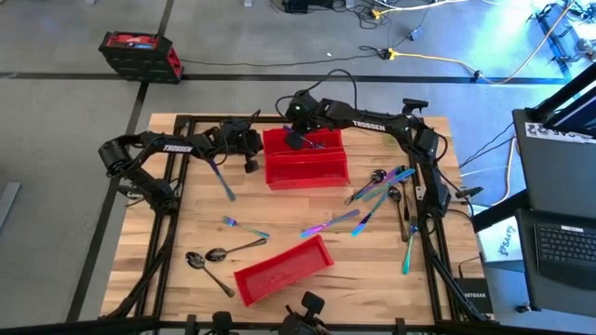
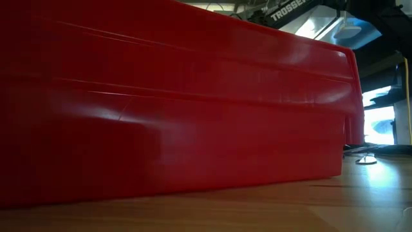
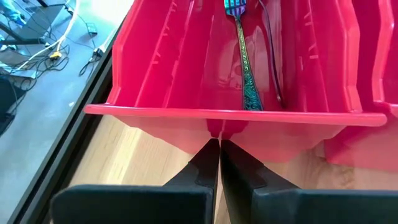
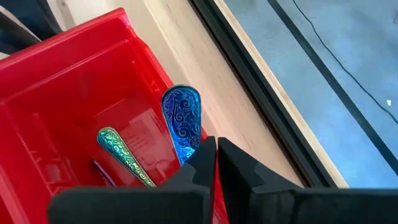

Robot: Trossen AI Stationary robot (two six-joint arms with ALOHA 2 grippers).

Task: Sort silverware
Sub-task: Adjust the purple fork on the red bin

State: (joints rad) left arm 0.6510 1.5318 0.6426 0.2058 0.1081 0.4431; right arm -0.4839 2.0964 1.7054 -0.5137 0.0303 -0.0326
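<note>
Plywood table (image 1: pixel 289 233) carries three red bins, and the far bin (image 1: pixel 307 158) serves as the landmark. Beyond it, from the table's right side, the right arm (image 1: pixel 372 121) reaches over its far rim; white "TROSSEN" lettering shows on this arm and on the left arm (image 1: pixel 177 146), which comes in from the bin's left. The near bin (image 1: pixel 282 270) lies tilted toward the table's front edge, well apart from the other two, with bare wood between them.

Right gripper (image 4: pixel 216 152) hangs over the far bin's inside, fingers pressed together around the handle of a blue utensil (image 4: pixel 183 121) whose scroll-patterned end stands up between them; a green-gold handle (image 4: pixel 123 155) lies in the bin just beside it. Left gripper (image 3: pixel 219 155) sits just outside the far bin's left wall, jaws closed on nothing, with a fork (image 3: pixel 239 56) lying in the bin ahead of it.

Loose silverware lies right of the far bin in a cluster (image 1: pixel 382 191), with two spoons (image 1: pixel 212 256) and a fork (image 1: pixel 244 226) toward the front left. One piece (image 1: pixel 222 180) lies just left of the bin.
</note>
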